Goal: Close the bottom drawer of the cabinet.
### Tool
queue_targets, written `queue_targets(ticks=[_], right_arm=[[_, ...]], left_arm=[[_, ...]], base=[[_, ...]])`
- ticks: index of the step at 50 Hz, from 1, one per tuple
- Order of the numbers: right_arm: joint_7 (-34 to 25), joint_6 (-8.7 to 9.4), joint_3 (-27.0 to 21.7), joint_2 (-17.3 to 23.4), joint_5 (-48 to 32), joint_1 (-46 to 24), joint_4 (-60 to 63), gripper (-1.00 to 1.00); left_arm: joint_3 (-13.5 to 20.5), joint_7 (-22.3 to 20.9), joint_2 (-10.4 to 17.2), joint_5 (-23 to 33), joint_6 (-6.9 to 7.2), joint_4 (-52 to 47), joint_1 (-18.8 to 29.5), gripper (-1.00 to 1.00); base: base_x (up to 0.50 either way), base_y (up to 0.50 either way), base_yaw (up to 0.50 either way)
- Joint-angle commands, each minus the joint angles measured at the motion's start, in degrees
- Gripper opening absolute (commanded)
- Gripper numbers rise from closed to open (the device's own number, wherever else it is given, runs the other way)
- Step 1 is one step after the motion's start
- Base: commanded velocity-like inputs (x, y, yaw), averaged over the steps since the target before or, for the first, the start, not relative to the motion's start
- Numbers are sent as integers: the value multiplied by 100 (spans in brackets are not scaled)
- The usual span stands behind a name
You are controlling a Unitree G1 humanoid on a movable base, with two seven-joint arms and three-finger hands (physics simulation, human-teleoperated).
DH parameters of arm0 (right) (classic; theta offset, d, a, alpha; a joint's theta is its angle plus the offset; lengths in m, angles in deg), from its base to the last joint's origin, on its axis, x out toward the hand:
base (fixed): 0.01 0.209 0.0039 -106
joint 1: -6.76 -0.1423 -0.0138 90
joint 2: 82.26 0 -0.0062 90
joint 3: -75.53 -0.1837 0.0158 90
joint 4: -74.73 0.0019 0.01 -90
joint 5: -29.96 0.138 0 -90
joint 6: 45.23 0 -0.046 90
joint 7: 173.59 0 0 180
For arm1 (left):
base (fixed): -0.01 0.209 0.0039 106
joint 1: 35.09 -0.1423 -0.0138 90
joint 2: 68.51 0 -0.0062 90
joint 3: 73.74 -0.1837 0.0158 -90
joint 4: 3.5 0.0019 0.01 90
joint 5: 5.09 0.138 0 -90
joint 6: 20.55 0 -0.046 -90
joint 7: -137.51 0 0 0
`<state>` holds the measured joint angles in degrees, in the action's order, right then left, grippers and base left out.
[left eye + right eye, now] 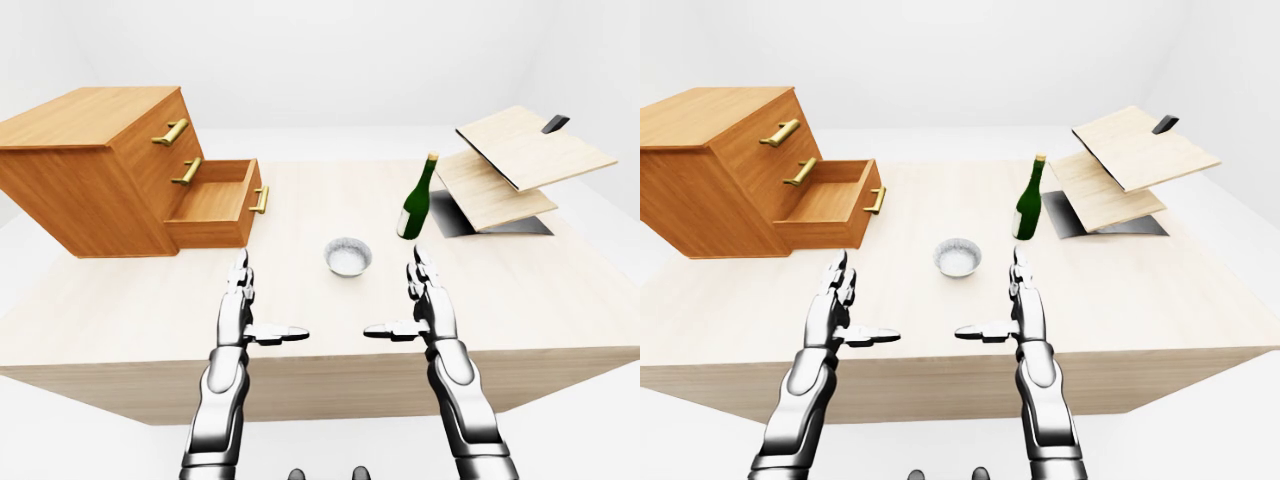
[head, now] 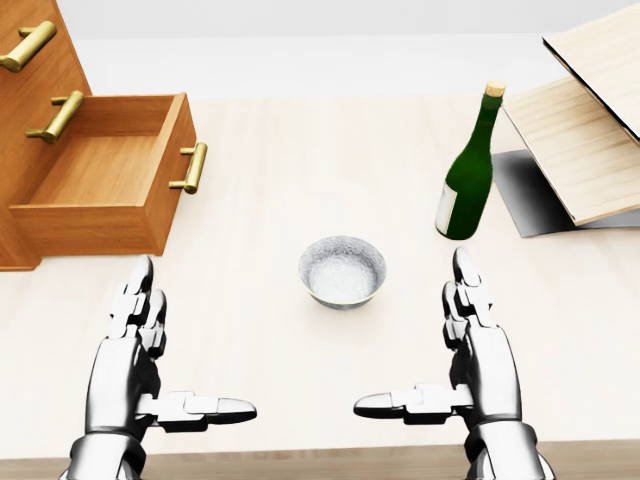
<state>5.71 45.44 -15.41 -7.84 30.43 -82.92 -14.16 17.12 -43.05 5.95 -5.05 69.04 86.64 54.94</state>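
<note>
The bottom drawer (image 2: 105, 185) stands pulled well out of the wooden cabinet (image 1: 85, 165), which sits at the left of the tabletop (image 2: 300, 150) in every view. Its inside looks bare, and its brass handle (image 2: 192, 167) faces toward the middle of the table. The two drawers above it look pushed in, their brass handles (image 1: 171, 131) flush in line on the cabinet face. So the closing is not begun: nothing touches the drawer, and the whole push is left to do.

The left hand (image 2: 135, 355) hovers over the near edge of the table, below the drawer in the head view and well apart from it, fingers straight and spread, thumb pointing inward, holding nothing. The right hand (image 2: 475, 350) mirrors it on the right, likewise flat and spread, holding nothing.

Between the hands and a little farther up the head view sits a small metal bowl (image 2: 342, 271). To its right stands a green glass bottle (image 2: 468, 170), upright, with a pale stopper. Beyond it at the right lie stacked wooden boards (image 1: 525, 160) propped at a tilt over a dark flat sheet (image 2: 530, 195).

My judgement: the left hand is the nearer one, and it would need to reach up and slightly right to the drawer front and press it toward the cabinet
</note>
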Motion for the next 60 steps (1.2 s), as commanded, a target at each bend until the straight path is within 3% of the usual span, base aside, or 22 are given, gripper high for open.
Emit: queue_targets(ticks=[1, 7, 14, 15, 17, 18, 25, 35, 51, 54, 60], right_arm=[[-75, 282, -145, 57, 57, 152, 535, 100], [-64, 167, -135, 48, 10, 128, 408, 100], [-47, 244, -204, 54, 78, 188, 649, 100], [145, 147, -311, 62, -2, 194, 765, 100], [303, 141, -462, 95, -44, 261, 1133, 100], [373, 401, -665, 127, 80, 317, 1617, 100], [544, 433, -1608, 195, 411, 480, 3216, 100], [615, 433, -3000, 445, 1286, 359, 3398, 100], [663, 433, -3178, 543, 1501, 364, 3408, 100], [677, 433, -3197, 555, 1516, 347, 3432, 100], [677, 433, -3228, 558, 1539, 356, 3464, 100]], left_arm=[[164, -60, 82, 26, -98, 57, 10, 100], [166, -58, 83, 33, -112, 74, 18, 100], [175, -56, 87, 35, -142, 110, 18, 100], [173, -54, 87, 38, -114, 73, 8, 100], [179, -54, 90, 37, -98, 52, 6, 100], [186, -51, 91, 38, -134, 99, 16, 100], [178, -48, 88, 53, -110, 26, -4, 100], [171, -45, 85, 71, -126, 29, -10, 100], [194, -26, 90, 66, -159, 62, 7, 100], [188, -21, 90, 73, -115, -3, -11, 100], [193, -9, 91, 85, -194, 102, 21, 100]], base=[[0, 0, 0], [0, 0, 0], [0, 0, 0], [0, 0, 0], [0, 0, 0], [0, 0, 0], [0, 0, 0], [0, 0, 0], [0, 0, 0], [0, 0, 0], [3, 0, 0]])
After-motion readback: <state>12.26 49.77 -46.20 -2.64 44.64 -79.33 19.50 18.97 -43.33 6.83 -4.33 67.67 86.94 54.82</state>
